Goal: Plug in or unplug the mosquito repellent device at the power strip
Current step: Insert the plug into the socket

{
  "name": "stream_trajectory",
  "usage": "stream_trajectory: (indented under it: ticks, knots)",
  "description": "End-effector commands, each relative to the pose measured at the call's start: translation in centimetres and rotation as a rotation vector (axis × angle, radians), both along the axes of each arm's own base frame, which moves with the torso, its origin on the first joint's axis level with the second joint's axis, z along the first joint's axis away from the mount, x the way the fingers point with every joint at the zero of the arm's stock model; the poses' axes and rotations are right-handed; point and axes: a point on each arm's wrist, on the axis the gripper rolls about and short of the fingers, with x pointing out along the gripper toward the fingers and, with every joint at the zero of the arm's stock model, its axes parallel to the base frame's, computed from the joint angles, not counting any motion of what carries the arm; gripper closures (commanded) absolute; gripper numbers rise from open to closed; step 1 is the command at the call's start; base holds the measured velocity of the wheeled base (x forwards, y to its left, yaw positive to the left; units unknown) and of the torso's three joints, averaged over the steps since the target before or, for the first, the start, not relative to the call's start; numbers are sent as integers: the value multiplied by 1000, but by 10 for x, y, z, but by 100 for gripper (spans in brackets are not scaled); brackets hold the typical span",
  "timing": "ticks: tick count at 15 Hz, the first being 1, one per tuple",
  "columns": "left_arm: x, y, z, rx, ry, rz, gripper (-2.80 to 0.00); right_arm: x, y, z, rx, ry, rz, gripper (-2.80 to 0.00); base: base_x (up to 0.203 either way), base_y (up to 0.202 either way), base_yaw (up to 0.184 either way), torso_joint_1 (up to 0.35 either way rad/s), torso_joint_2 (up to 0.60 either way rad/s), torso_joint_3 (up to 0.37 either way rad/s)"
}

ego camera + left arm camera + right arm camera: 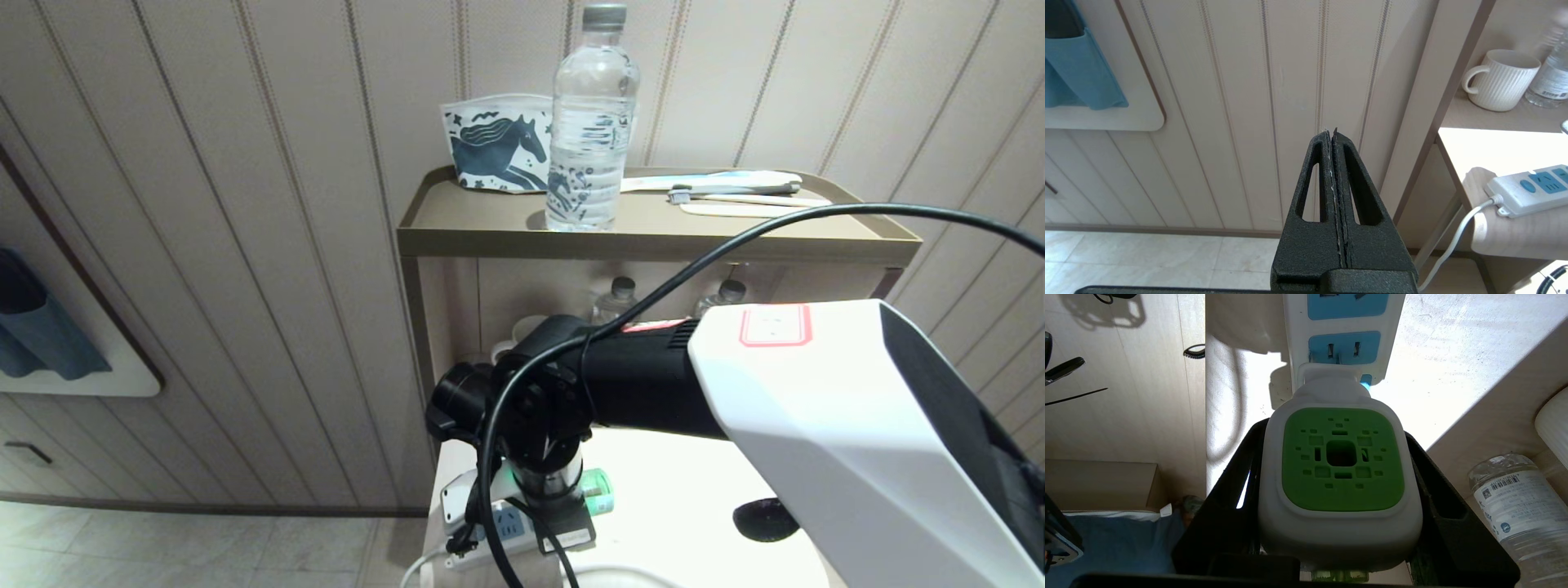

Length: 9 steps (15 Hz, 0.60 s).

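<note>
The right gripper point(1339, 490) clamps the device point(1339, 473) by its sides at the strip's point(1339, 318) end socket; prongs hidden, strip cut off. The left gripper point(1334, 139) hangs shut, empty.

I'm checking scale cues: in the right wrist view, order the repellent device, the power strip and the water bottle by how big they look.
1. Repellent device, held in the right gripper; it sits nearest the camera, so this is apparent size only.
2. Water bottle, cut off by the frame.
3. Power strip, only its end showing; its rank against the bottle is unsure.
</note>
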Motion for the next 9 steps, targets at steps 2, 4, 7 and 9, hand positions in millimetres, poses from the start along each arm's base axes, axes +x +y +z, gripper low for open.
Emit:
stream_trajectory:
  ticks: [2,4,7,9]
  knots:
    - [0,0,0,-1,-1,-1,0,-3,-2,10,10,-10,6,0,0,0,0,0,0,0]
    - [0,0,0,0,-1,-1,0,-2,-3,10,10,-12,5,0,0,0,0,0,0,0]
    - [0,0,0,-1,-1,-1,0,-2,-4,12,12,-14,4,0,0,0,0,0,0,0]
    - [0,0,0,0,-1,-1,0,-2,-4,10,6,-9,4,0,0,0,0,0,0,0]
